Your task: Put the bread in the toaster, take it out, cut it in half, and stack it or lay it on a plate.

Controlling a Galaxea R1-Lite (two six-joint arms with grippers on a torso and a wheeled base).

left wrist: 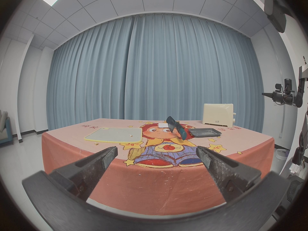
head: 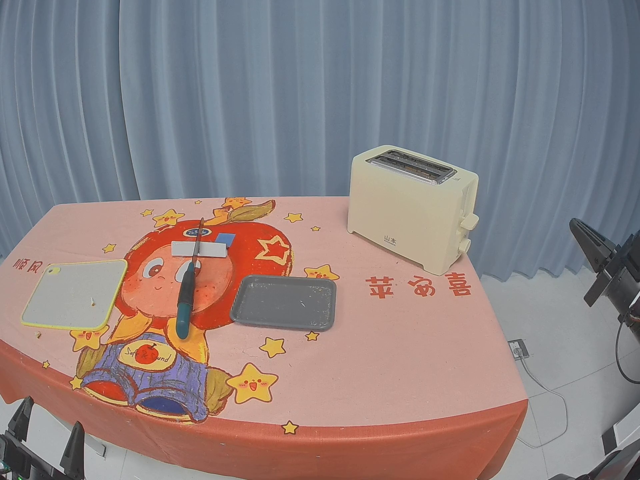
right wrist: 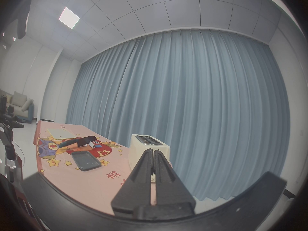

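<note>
Left pincer [left wrist: 157,151]: jaws spread wide, nothing between them. It sits low in front of the desk's [head: 400,348] near left corner, off the cloth, pointed across the desktop.

Right pincer [right wrist: 153,153]: fingers closed at the tips, with a gap between them lower down, nothing gripped. It sits out past the right end of the desk, over the floor, well apart from everything on the desktop, pointed toward the toaster [head: 410,211].

White block: a straight-edged block with a blue part, not bread, lying on the cloth left of centre, on the printed red apple face. It is well apart from the toaster and from both pincers.

Knife [head: 187,288]: teal handle toward the near edge, thin blade running away from it and crossing over the white block. From the left wrist view the knife looks tilted, with the blade end raised; I cannot tell how much of the blade touches the block.

Plate [head: 283,303]: a shallow grey rectangular tray, just to the right of the knife handle, flat on the cloth, between the knife and the toaster.

Cutting board [head: 75,295]: pale grey with a yellow-green rim, near the left edge of the desk, with a few crumbs on it.

The toaster is cream-coloured, upright at the far right corner, with two slots on top and knobs on its right end.

Blue curtain [head: 320,68] behind the desk.
</note>
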